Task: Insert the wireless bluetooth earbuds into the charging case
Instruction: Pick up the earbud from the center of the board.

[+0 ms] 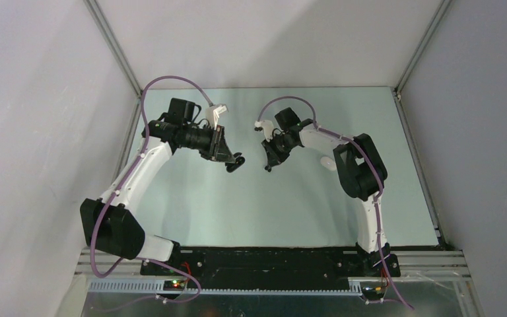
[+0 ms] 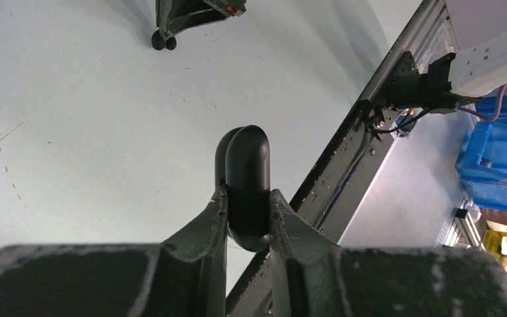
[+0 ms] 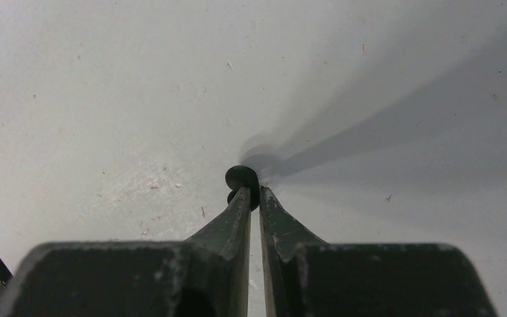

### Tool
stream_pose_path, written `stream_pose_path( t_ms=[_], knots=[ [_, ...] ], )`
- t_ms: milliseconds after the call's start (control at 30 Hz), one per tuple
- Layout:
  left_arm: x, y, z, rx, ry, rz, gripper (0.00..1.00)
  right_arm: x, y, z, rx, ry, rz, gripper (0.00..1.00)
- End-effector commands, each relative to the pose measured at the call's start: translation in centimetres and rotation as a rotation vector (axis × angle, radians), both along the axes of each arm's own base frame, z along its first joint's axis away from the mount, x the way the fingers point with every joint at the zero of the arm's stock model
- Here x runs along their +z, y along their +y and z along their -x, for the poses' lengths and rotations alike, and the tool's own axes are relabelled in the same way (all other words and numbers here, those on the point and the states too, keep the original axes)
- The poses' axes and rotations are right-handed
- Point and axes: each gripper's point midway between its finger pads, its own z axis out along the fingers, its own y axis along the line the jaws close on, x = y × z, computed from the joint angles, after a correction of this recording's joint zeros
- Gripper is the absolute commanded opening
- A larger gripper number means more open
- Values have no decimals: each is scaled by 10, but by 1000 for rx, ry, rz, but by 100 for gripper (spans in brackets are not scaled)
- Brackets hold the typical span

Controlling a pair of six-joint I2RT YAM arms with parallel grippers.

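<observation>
We see the pale table [image 1: 237,211] spread wide below both arms, its near edge bounded by a black rail [image 2: 343,172]. That gripper's jaws are clamped on a black charging case [image 2: 247,165], which stands upright on edge between them. Facing it across a gap of table surface, the right gripper [image 3: 253,195] has its jaws pinched nearly together on a tiny black earbud [image 3: 241,177], held at the very tips.
</observation>
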Motion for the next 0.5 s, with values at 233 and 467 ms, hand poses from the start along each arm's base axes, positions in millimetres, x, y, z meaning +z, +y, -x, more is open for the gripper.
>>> stream_pose_path(
  t_ms=[233, 467],
  knots=[
    [6, 2, -2, -7, -44, 4, 0, -2, 5, 10, 21, -5, 18, 21],
    [5, 2, -3, -10, -43, 3, 0, 0, 4, 10, 19, -10, 15, 15]
  ],
)
